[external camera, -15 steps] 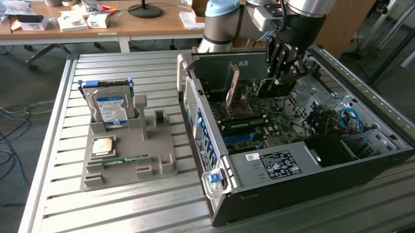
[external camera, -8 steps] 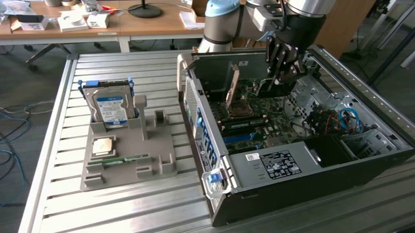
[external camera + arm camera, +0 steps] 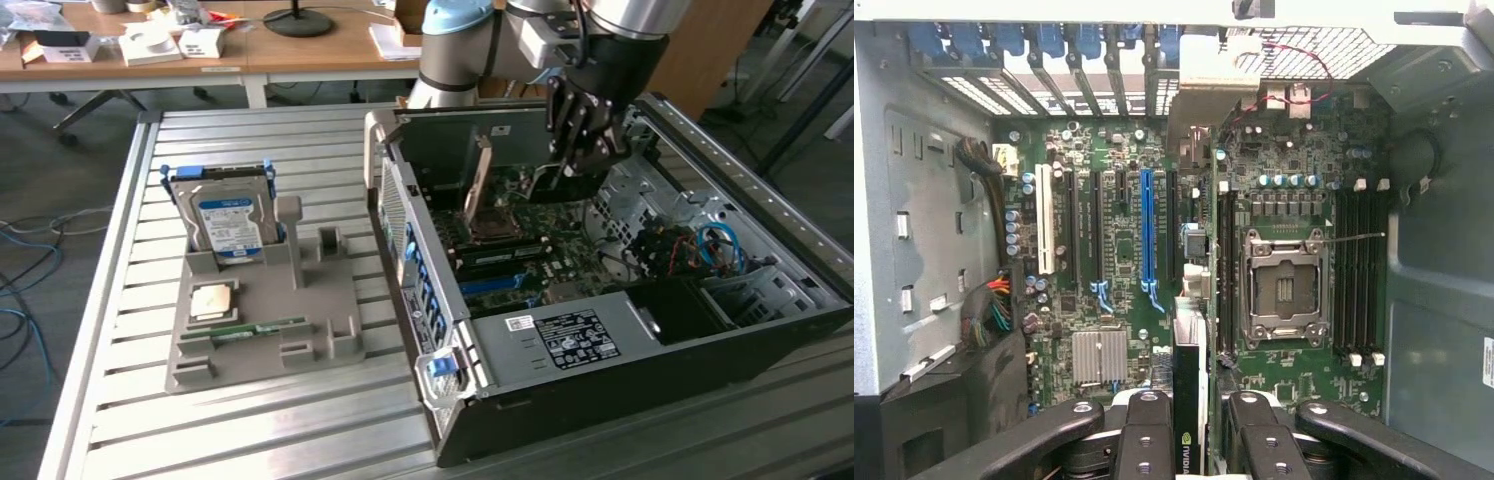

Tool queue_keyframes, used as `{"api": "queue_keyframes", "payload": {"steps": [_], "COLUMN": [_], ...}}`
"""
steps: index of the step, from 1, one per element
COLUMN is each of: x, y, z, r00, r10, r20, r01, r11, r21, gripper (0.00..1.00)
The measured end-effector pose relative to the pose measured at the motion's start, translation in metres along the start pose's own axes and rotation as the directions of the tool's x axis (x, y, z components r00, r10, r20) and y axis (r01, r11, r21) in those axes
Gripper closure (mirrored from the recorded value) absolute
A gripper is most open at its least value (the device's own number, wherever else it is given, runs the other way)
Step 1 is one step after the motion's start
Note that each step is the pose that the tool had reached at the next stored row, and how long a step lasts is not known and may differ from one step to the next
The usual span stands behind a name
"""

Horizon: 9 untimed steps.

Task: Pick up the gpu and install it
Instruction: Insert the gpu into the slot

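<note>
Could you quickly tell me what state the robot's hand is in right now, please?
The hand is closed on the gpu, holding it edge-on over the motherboard.

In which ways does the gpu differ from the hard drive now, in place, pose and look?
1. The gpu is clamped in the gripper above the motherboard inside the open computer case. The hard drive sits in the gray holder, apart from the gripper.
2. The gpu is a thin dark card. The hard drive is a thick box with a blue-white label.
Shared: both stand upright, on edge.
</note>
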State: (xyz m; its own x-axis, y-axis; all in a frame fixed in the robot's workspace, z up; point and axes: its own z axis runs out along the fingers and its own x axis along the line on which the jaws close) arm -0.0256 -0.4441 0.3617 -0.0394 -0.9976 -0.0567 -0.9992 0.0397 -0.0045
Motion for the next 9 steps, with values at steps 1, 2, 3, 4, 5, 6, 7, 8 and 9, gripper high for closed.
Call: {"api": "queue_keyframes", "payload": {"steps": [1,2,3,4,5,6,7,8,9], "x": [0.0001,0.0002,0.0003,0.0003,0.0004,0.0004,0.0004,0.0004,0.0008], "y": [0.0,0.0,0.0,0.0,0.0,0.0,0.0,0.0,0.0], "z": [0.0014,0.0028,0.0041,0.0056,0.0066,0.0073,0.0072,0.0072,0.0073], "r00": [1.0,1.0,1.0,1.0,1.0,1.0,1.0,1.0,1.0], "r10": [0.0,0.0,0.0,0.0,0.0,0.0,0.0,0.0,0.0], "r20": [0.0,0.0,0.0,0.0001,0.0,0.0001,-0.0001,-0.0001,0.0], "r01": [0.0,0.0,0.0,0.0,0.0,0.0,0.0,0.0,0.0], "r11": [1.0,1.0,1.0,1.0,1.0,1.0,1.0,1.0,1.0], "r21": [0.0,0.0,-0.0001,0.0,0.0,0.0,-0.0001,-0.0001,-0.0001], "gripper": [0.74,0.74,0.74,0.74,0.74,0.74,0.74,0.74,0.74]}}
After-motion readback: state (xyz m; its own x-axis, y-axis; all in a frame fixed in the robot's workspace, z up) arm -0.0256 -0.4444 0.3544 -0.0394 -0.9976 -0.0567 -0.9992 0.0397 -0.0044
